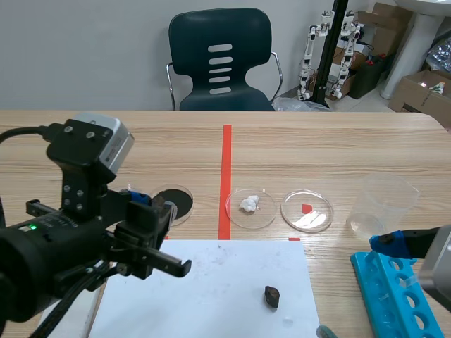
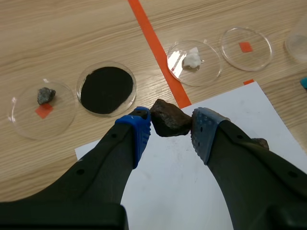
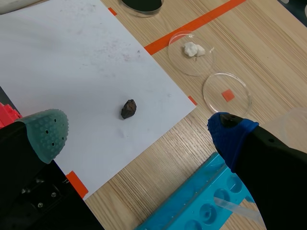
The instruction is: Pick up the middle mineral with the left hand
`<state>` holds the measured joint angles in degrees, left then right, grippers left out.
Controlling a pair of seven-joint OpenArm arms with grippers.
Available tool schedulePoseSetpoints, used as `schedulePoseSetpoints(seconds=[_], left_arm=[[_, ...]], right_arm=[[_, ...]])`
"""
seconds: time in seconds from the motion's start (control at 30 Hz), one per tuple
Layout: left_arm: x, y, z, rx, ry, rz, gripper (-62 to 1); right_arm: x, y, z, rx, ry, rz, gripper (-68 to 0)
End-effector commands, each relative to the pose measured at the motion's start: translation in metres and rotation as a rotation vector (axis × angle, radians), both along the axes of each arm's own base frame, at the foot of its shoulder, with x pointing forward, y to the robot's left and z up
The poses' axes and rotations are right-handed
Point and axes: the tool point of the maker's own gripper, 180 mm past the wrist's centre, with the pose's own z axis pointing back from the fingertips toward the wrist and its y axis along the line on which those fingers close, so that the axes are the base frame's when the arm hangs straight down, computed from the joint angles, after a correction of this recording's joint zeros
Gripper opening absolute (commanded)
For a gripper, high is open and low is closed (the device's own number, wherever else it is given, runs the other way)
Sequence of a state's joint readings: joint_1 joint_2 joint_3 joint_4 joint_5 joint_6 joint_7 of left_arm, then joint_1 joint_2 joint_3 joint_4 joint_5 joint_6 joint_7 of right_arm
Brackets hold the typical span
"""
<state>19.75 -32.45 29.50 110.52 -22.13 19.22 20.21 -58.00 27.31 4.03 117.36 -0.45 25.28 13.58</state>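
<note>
Left gripper (image 2: 172,129) is clamping the brown middle mineral (image 2: 168,118) between its pads, over the far-left corner of the white paper (image 1: 211,282). Right gripper (image 3: 139,136) is standing wide open at near right, gripping nothing.

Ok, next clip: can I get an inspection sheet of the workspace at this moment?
Surface: light wooden table, orange-red tape marks, white paper sheet.
Job's things: rough brown mineral clamped in the left gripper; small dark mineral lying on the sheet.
Clutter: four clear petri dishes, blue plastic tube rack, clear plastic beaker.
Grippers: left shut on the brown mineral; right gripper open, holding nothing.
Cables: black cables on the left arm.
Surroundings: dark teal chair, cardboard boxes.
</note>
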Motion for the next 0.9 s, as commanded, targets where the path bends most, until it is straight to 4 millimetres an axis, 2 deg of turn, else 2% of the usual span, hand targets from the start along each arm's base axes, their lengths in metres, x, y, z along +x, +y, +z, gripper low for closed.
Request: schedulePoseSetpoints(seconds=[0.0, 0.4, 0.6, 0.87], left_arm=[[-0.003, -0.002, 0.011, -0.014, -0.038, -0.020, -48.3], [-0.032, 0.018, 0.041, 0.071, -0.182, -0.080, -48.3], [-0.044, 0.026, 0.043, 0.077, -0.190, -0.080, -48.3], [-0.045, 0.030, 0.043, 0.084, -0.192, -0.070, -48.3]], right_arm=[[0.003, 0.004, 0.009, 0.022, -0.023, 0.001, -6.7], [0.003, 0.004, 0.009, 0.022, -0.023, 0.001, -6.7], [0.003, 0.004, 0.009, 0.022, -0.023, 0.001, -6.7], [0.003, 0.004, 0.009, 0.022, -0.023, 0.001, -6.7]])
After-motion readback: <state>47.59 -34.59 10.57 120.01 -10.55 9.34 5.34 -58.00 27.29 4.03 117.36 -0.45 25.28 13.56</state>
